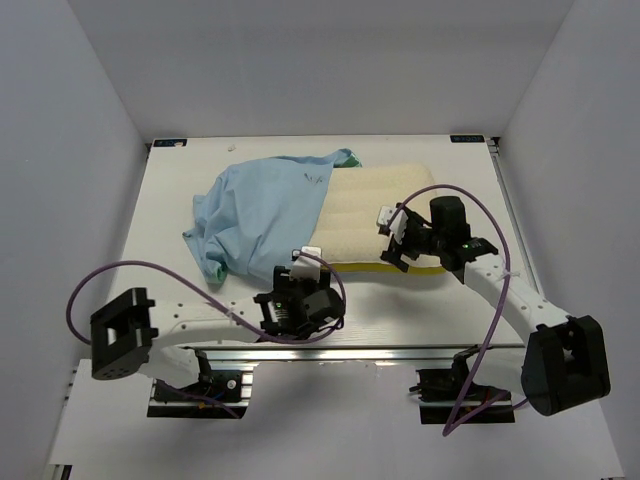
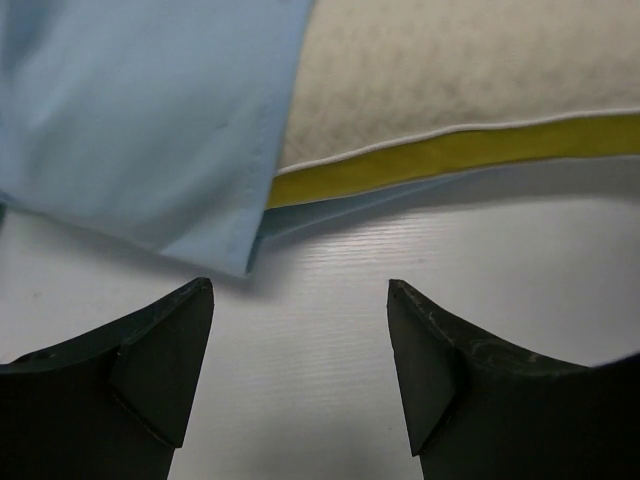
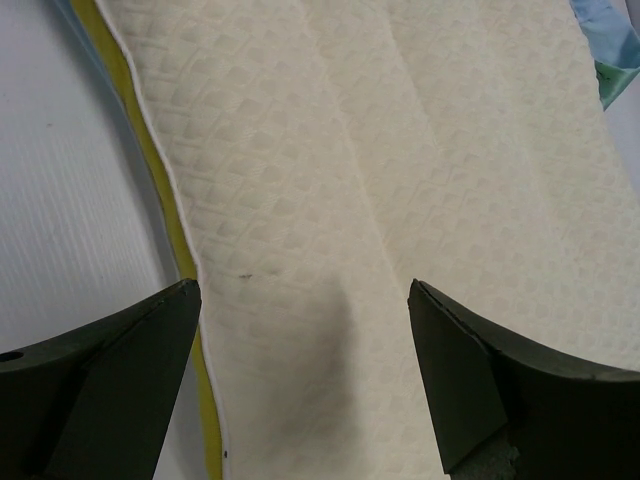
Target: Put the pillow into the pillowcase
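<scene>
at nine o'clock of the pillow, pillowcase barely overlaps; left gripper, right gripper gape empty; pushing may bunch it.

Bare table runs along the near side of the pillow and past its right end, so there is room to pass there, but the pillow and the pillowcase over its left end fill the middle.

2 white arms, black joints, purple cables, black grippers
</scene>
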`<state>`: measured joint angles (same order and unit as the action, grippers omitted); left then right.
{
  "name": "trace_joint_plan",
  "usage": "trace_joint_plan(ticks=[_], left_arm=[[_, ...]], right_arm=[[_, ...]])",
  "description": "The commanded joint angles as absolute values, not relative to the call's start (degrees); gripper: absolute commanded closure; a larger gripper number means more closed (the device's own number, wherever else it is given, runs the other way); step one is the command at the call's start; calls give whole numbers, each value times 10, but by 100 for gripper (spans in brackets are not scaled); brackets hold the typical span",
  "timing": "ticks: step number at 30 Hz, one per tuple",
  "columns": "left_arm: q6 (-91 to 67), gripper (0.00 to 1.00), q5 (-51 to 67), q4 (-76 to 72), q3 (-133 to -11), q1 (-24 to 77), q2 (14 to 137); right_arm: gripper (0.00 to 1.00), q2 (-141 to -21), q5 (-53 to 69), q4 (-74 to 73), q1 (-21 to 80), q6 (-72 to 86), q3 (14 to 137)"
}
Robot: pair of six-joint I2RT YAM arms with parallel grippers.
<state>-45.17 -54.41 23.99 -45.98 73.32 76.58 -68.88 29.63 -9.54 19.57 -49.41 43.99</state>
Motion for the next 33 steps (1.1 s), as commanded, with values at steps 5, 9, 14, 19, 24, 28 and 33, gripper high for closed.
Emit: trace_joint_plan(ticks=[5,9,14,19,24,28,33], left_arm=[[-737,22,-661,450,-519,739,836],[-775,23,-632,436,-497,739,849],[-777,28,-622,382,-456,723,855],[-773,40,-609,339,-449,689,883],[-752,49,-609,323,-478,655,929],[-742,61,-607,319,-497,636,951],[-742,84,-604,315,-497,635,940]], right_arm=[[11,-710,305,-64,204,-465,454],[11,-734,326,-114,215,-489,469],[11,-730,314,-132,221,-514,468],[11,-711,298,-137,221,-515,469],[11,-689,302,-147,220,-511,463],[11,-681,301,-154,221,-510,459],[11,-672,295,-170,220,-521,454]])
